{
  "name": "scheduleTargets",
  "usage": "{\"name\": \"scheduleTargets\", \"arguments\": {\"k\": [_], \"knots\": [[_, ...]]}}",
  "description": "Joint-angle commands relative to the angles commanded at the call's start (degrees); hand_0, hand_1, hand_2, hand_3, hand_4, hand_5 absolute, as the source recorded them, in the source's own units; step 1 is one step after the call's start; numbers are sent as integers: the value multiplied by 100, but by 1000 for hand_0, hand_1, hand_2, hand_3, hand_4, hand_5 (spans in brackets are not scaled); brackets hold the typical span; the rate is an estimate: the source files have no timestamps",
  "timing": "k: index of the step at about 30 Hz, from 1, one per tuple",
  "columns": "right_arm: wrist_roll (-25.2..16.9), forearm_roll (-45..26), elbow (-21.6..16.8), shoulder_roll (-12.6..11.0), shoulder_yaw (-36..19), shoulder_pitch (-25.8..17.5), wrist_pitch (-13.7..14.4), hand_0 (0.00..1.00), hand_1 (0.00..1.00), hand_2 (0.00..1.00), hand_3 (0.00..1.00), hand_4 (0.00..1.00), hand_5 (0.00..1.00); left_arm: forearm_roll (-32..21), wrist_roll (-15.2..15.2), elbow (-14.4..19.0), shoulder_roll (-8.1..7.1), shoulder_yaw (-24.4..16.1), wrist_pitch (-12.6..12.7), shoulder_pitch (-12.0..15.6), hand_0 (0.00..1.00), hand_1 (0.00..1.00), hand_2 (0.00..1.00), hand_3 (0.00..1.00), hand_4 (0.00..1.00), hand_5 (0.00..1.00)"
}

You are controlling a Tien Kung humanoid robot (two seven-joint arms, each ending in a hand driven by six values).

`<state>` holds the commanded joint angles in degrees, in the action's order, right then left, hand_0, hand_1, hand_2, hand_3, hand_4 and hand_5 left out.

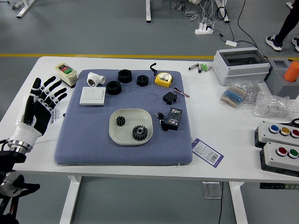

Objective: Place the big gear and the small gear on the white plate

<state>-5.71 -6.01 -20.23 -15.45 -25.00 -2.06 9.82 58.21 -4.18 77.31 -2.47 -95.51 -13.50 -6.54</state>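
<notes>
The white plate (pixel 131 139) lies on the blue-grey mat, in its middle part. Inside it sit two black gears: the small gear (pixel 120 121) at the upper left and the big gear (pixel 139 133) at the lower right, apart from each other. My left hand (pixel 53 96) is left of the mat over the table's left side, fingers spread, holding nothing and well away from the plate. My right hand is out of view.
On the mat (pixel 88 144) are a white box (pixel 92 95), a white pipe fitting (pixel 96 79), black rings (pixel 113 87), a yellow tape measure (pixel 163 80) and a black adapter (pixel 174 118). Button boxes (pixel 280 156) stand at the right. A person's legs show at the top right.
</notes>
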Motion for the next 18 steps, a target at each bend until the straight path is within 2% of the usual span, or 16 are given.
{"name": "scheduleTargets", "arguments": {"k": [1,5,18], "knots": [[5,15,-5,-3,2,10,5,723,731,757,620,893,739,129,-10,-20,-11,-36,-108,16,847,867,886,838,935,842],[3,9,-10,-10,-12,29,14,723,731,757,620,893,739,485,-110,-11,-56,-127,-334,105,847,867,886,838,935,842],[-9,22,-16,-29,-11,44,16,722,730,756,619,893,739,559,-194,-25,-107,-136,-313,120,864,893,906,839,940,857]]}}
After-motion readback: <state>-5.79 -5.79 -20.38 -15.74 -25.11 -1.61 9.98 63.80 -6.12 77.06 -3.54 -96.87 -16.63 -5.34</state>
